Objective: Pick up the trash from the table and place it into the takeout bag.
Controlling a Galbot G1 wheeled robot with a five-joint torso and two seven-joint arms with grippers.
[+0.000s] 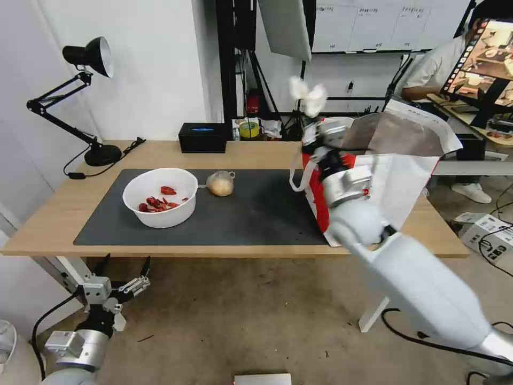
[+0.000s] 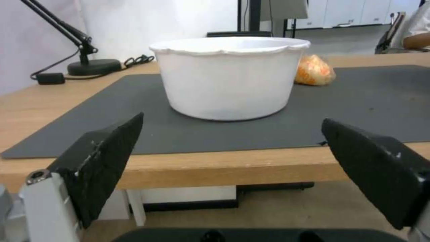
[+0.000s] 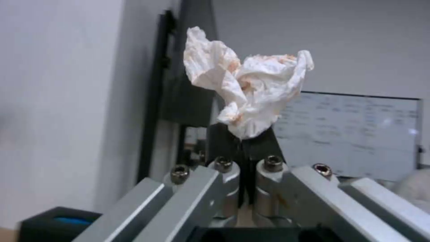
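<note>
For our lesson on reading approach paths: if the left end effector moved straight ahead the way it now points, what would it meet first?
Probably the bowl. The left end effector, open and just above table height, faces it head-on; since it sits low, the table's front edge might come first. Depth is unclear.

No text, label, brand or number was legible to me. The whiteboard (image 3: 354, 134) behind my raised claw bore rows of handwriting too faint to read; the black box (image 1: 202, 137) on the table (image 1: 48, 224) carried a blue mark I could not decipher
</note>
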